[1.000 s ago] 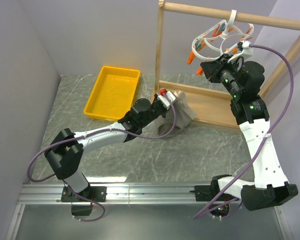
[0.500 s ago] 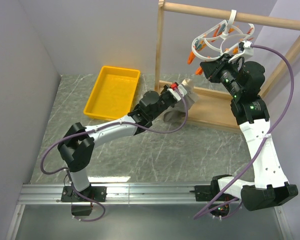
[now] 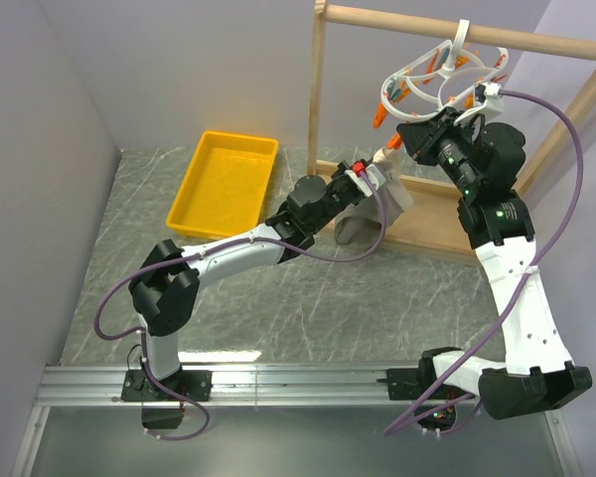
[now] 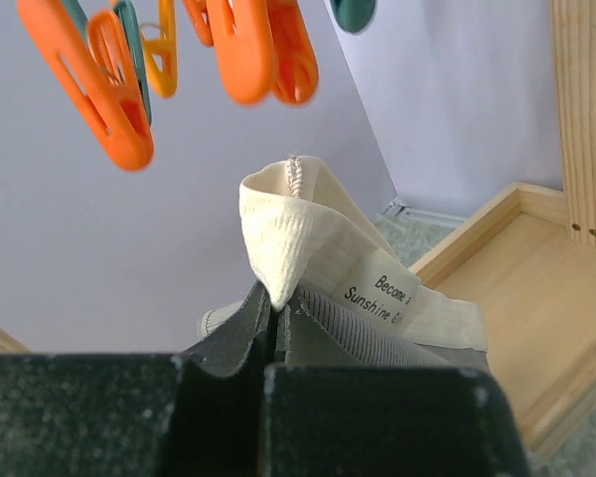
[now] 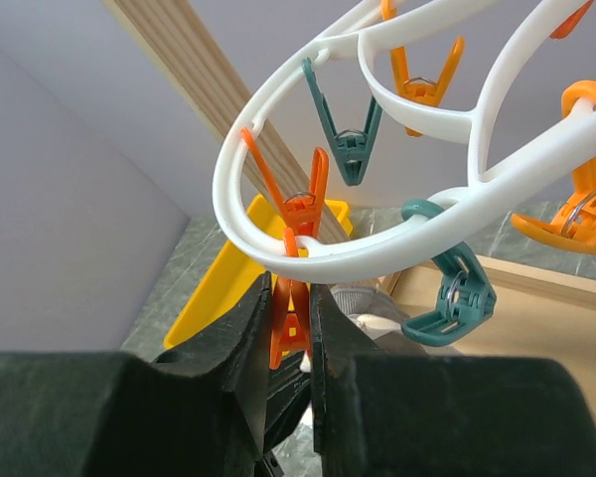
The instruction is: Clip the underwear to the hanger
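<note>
**A:** Left jaws are closed tight on the underwear point(image 4: 318, 253), pinching the beige waistband fold. The grey body hangs below them.

**B:** Right jaws?

**A:** Narrow gap, clamped on an orange clothespin point(image 5: 290, 318) at the near rim of the hanger point(image 5: 377, 241). Can't tell if the pin's mouth is open.

**B:** Which step?

**A:** Presenting the garment to the clip, I'd say. In the top view the waistband sits at 7 o'clock of the hanger, near but not touching. In the left wrist view the pins hang at 11 to 12 o'clock above the fold.

**B:** Next?

**A:** Probably lift the fold into that pin's mouth while the right jaws hold it open, then let it bite. Nothing's clipped yet.
</note>
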Motion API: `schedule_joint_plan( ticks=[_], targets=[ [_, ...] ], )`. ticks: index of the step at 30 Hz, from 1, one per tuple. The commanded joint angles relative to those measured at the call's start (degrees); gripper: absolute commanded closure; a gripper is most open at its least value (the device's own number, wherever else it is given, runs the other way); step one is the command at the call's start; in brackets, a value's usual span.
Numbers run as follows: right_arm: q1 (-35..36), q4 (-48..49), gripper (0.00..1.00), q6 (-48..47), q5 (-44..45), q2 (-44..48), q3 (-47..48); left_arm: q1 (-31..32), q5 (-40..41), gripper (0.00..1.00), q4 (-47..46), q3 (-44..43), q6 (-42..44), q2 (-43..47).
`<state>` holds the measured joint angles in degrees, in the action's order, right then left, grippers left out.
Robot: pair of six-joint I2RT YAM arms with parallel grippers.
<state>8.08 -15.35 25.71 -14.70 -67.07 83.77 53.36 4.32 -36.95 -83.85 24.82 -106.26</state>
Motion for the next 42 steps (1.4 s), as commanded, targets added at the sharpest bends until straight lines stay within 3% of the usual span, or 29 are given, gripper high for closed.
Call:
schedule_joint_plan(
  ticks=[1, 42],
  targets=[
    [0.71, -3.54, 1.00, 0.65, -5.16, 1.59, -1.68, 0.34, -1.41, 1.00, -4.01, -3.51, 1.37, -0.18],
    [0.98, -1.08, 1.00, 0.74, -5.08, -0.87, -1.59, 0.51, -6.16, 1.00, -2.95, -9.66, -2.49, -0.79]
  ],
)
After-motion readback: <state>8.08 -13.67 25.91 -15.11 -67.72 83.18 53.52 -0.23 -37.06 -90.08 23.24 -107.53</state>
